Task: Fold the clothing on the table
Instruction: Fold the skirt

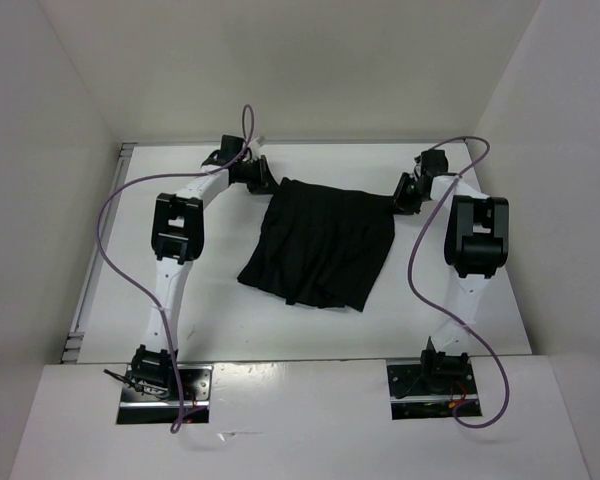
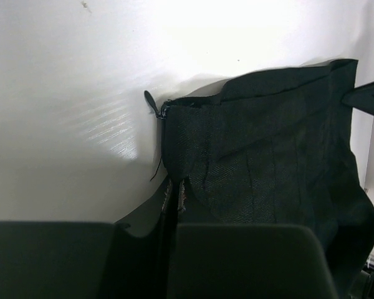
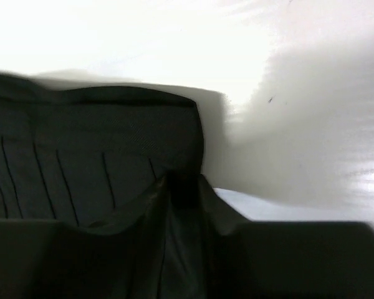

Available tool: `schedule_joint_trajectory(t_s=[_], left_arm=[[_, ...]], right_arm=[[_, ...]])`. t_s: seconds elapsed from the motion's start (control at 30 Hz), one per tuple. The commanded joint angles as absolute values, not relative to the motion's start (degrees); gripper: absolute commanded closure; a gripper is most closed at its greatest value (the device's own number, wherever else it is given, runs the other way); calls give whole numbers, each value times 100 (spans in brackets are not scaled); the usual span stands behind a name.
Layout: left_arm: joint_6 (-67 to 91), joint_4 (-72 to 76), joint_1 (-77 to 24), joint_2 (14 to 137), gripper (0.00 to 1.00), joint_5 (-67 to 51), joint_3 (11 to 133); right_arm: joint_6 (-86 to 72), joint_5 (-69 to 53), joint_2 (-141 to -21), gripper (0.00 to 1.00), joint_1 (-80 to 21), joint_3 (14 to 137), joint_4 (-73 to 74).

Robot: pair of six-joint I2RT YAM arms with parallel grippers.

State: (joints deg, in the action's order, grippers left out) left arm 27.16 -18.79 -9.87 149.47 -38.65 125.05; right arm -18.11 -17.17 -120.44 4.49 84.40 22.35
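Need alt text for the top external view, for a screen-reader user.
A black garment lies spread on the white table, creased and slightly skewed. The left gripper is at its far left corner and the right gripper is at its far right corner.

Blurred clothing (image 3: 100, 156), left edge cropped

Overhead camera looks down; both close wrist cameras seemingly share the clothing (image 1: 320, 245).

Plain black clothing (image 1: 320, 250) with faint darker pleat lines lies on the glossy white table (image 1: 230, 320).
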Motion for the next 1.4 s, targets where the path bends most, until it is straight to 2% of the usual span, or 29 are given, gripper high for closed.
schedule_joint_trajectory(t_s=[0.0,0.03,0.1,0.23,0.37,0.43,0.47,0.57,0.67,0.83,0.93,0.97,1.0,1.03,1.1,1.13,1.2,1.23,1.27,1.37], left_arm=[[2566,-1916,-932,14695,100,-3806,12331],[2566,-1916,-879,14695,100,-3806,12331],[2636,-1916,-879,14748,100,-3875,12331],[2944,-1680,-678,14442,100,-4725,12279],[3006,-1556,-458,13450,100,-4790,12619],[3146,-1801,-352,13447,100,-4965,13224],[3216,-1984,-273,13447,100,-5053,14019],[3270,-2503,-220,13536,100,-5115,15403],[3279,-2591,-141,13063,100,-5167,15214],[3191,-2645,-26,12148,100,-5370,14539],[2953,-2811,-79,11149,100,-4643,13100],[2953,-2699,-79,10936,100,-4745,12635],[2953,-2481,-79,10681,100,-5512,11673],[3075,-2200,-9,10383,100,-5807,11185],[3042,-1347,-9,9390,100,-6203,10427],[2832,-1658,-9,9126,100,-5996,10259],[2279,-2230,-9,8824,100,-5059,10572],[2276,-2580,-9,8824,100,-4079,10695],[2329,-2714,43,9077,100,-3774,10931],[2653,-2813,97,9921,100,-3866,11432]], right_arm=[[-1828,-2021,-12418,72,466,8543,1890],[-1889,-2108,-12419,86,466,8482,1837],[-1890,-2371,-12419,99,466,8421,1750],[-1890,-2278,-11553,100,344,8507,1975],[-1775,-1838,-10391,100,237,9174,2583],[-1714,-1784,-9987,100,237,9726,2750],[-1714,-1732,-9923,100,237,9964,2960],[-1714,-1959,-9748,100,237,10660,3207],[-1714,-2153,-9284,100,176,10714,3138],[-1573,-2101,-8368,100,176,10136,3119],[-1389,-1978,-8069,100,123,9521,3585],[-1389,-1978,-7973,100,123,9336,3699],[-1336,-1978,-7606,100,-7,9151,3761],[-1336,-2056,-7350,100,-9,8767,3692],[-1274,-1918,-6588,100,-62,8509,3569],[-1492,-1516,-6435,100,-62,8508,3629],[-1556,-568,-6363,100,61,8664,3761],[-1556,-563,-6363,100,131,8718,3762],[-1556,-563,-6459,100,132,8797,3762],[-1774,-757,-7056,100,132,9105,3683]])
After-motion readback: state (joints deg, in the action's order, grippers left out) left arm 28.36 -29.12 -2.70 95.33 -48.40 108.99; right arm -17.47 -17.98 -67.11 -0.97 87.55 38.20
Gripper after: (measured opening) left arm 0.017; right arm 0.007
